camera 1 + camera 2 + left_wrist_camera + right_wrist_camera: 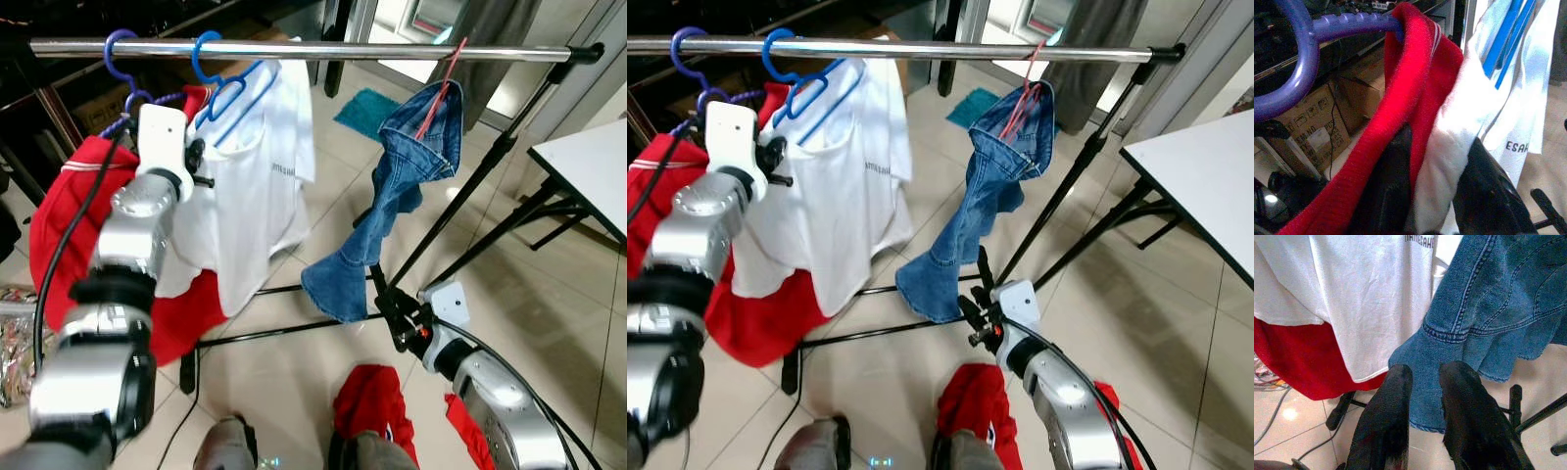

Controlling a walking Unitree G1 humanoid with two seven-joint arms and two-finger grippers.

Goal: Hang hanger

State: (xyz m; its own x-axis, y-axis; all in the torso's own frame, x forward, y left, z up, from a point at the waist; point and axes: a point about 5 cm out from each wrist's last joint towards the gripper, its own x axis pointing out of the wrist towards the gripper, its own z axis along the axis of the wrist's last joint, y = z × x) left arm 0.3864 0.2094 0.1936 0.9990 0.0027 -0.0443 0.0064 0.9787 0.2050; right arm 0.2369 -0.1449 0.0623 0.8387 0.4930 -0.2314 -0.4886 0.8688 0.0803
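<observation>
Now left pincer is open by red garment on purple hanger at rail.

Rail: polished silver metal. Purple hanger: violet, ribbed on its arm; carries the red garment, solid red with a thin white stripe at the collar. Blue hanger: bright blue; carries the white shirt, plain white with small dark lettering. Red hanger: thin, red; carries the jeans, mid-blue denim with lighter stitching. Floor: pale beige tiles. Mat: teal.
</observation>
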